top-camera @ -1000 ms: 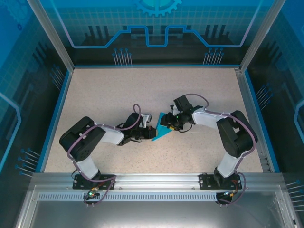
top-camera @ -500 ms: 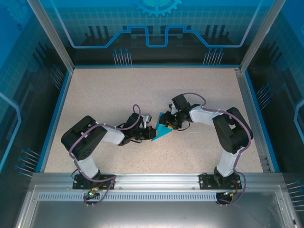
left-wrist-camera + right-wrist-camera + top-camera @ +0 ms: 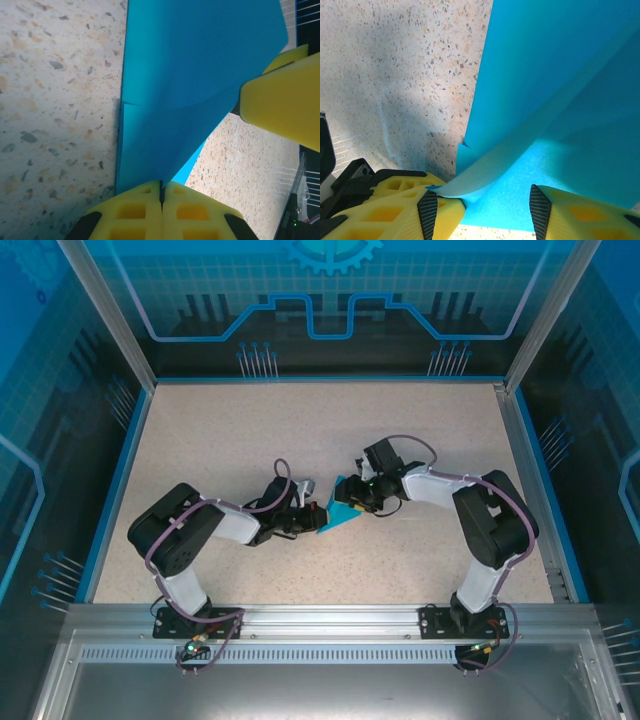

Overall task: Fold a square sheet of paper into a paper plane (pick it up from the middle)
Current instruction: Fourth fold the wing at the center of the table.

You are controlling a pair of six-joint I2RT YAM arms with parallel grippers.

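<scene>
On the bench (image 3: 230, 440), left hand (image 3: 161, 186) pinches the blue paper (image 3: 345, 512) from 9 o'clock; right hand (image 3: 483, 201) straddles it, half-spread, from 3 o'clock.

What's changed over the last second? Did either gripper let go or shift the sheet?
Little. The right arm swayed slightly toward the centre and back. The right gripper stays open astride an edge of the square sheet of paper. The sheet's near tip crept slightly toward the left arm. The left gripper stayed shut on the sheet, and nothing was released.
</scene>
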